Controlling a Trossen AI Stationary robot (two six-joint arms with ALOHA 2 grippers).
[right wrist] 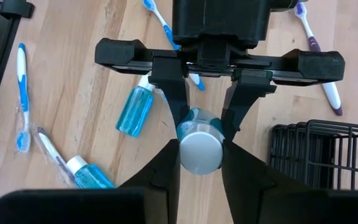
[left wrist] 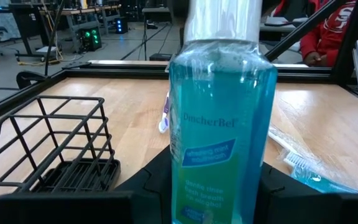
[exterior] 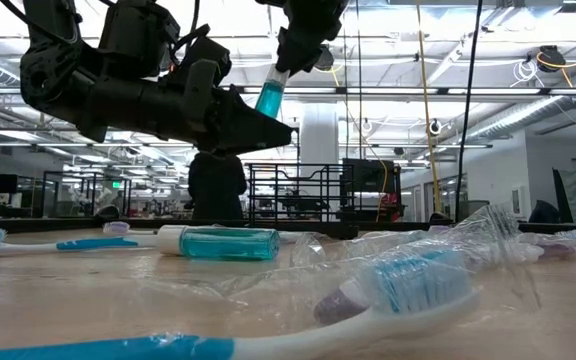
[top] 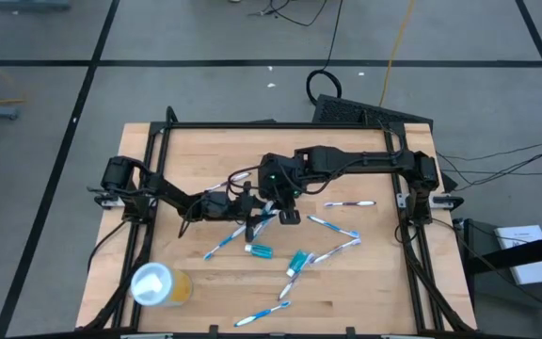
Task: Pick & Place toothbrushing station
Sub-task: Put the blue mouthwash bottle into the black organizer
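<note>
Held bottle: one clear bottle of blue mouthwash (left wrist: 222, 124) with a white cap, upright and off the table, at the top centre of the low view.
Left gripper (left wrist: 219, 186): closed on the held bottle's body, one finger on each side. It sits in the middle of the high view, reaching in from the left.
Right gripper (right wrist: 201, 168): clamped on the same bottle's white cap from above. It sits in the middle of the high view, reaching in from the right.
Toothbrushing station: one black wire-mesh holder (left wrist: 48, 149), standing upright on the table just beside the held bottle. It is at the centre of the low view, far back. It cannot be made out under the arms in the high view.
Other bottles: two more blue bottles lie on their sides. One is bare (top: 259, 250), below centre in the high view. One is in clear wrap (top: 297, 262), just to its right.
Toothbrushes: at least five lie loose. One is blue (top: 224, 243), left of centre, and one is purple (top: 349, 203), right of centre. Two are white and blue (top: 332, 226), (top: 337, 250), at lower right, and one (top: 262, 314) is near the bottom edge.
Cup: one yellow cup with a white lid (top: 158, 284), at lower left in the high view, well apart from the arms.
Table: one light wooden top (top: 205, 151).
</note>
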